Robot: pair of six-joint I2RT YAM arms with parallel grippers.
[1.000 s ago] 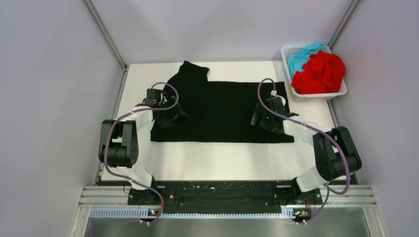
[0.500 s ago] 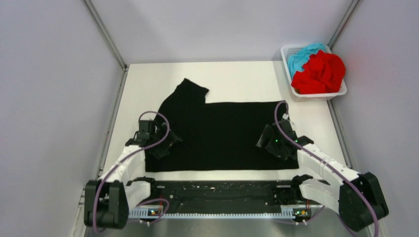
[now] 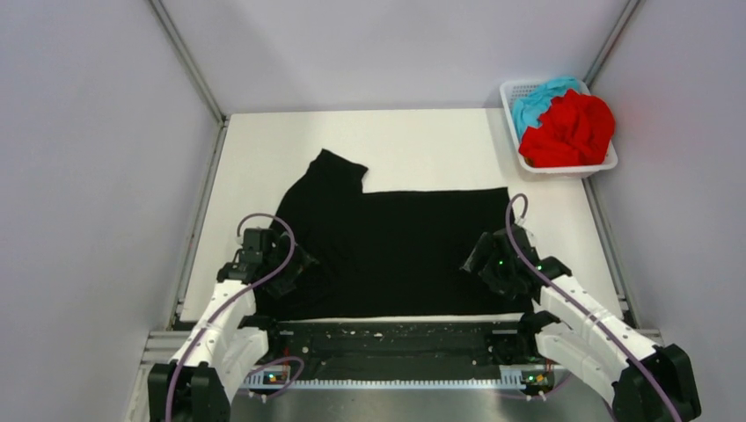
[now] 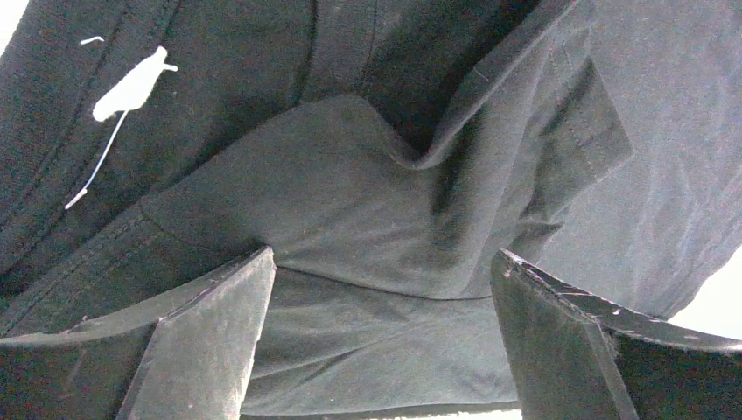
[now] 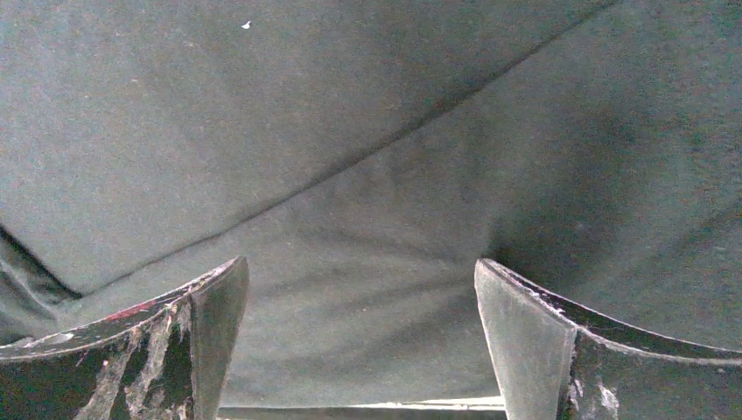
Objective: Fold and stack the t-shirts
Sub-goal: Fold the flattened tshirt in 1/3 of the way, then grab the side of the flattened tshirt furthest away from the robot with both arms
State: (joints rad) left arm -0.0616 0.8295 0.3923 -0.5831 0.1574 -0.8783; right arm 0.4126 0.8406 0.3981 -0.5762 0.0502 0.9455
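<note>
Top external view: the black t-shirt (image 3: 396, 251) lies spread flat on the white counter (image 3: 413, 145). It forms a broad matte rectangle with one short sleeve jutting from its far left corner, and its near hem runs along the counter's near edge. The left gripper (image 3: 290, 268) sits over the shirt's near left corner and the right gripper (image 3: 482, 262) over its near right corner. Beyond the shirt's far right corner, close to it, stands a white plastic mesh basket (image 3: 521, 92). In the basket a bright red t-shirt (image 3: 572, 130) is bunched in crumpled folds, with a teal-blue t-shirt (image 3: 537, 97) heaped on its far side.

In the left wrist view, that gripper's two dark wedge-shaped fingers (image 4: 201, 341) stand spread wide, pinching nothing. Beneath them the black knit is rumpled into soft folds, showing stitched hems and a doubled flap with a squared corner. A white fleck of lint (image 4: 131, 83) trailing a thin thread clings to the cloth.

In the right wrist view, the fingers (image 5: 534, 341) are scuffed with pale scratches and likewise spread wide, with nothing pinched. Here the cloth lies smooth, crossed by one long diagonal crease. Whether either gripper's fingertips press the fabric I cannot tell.
</note>
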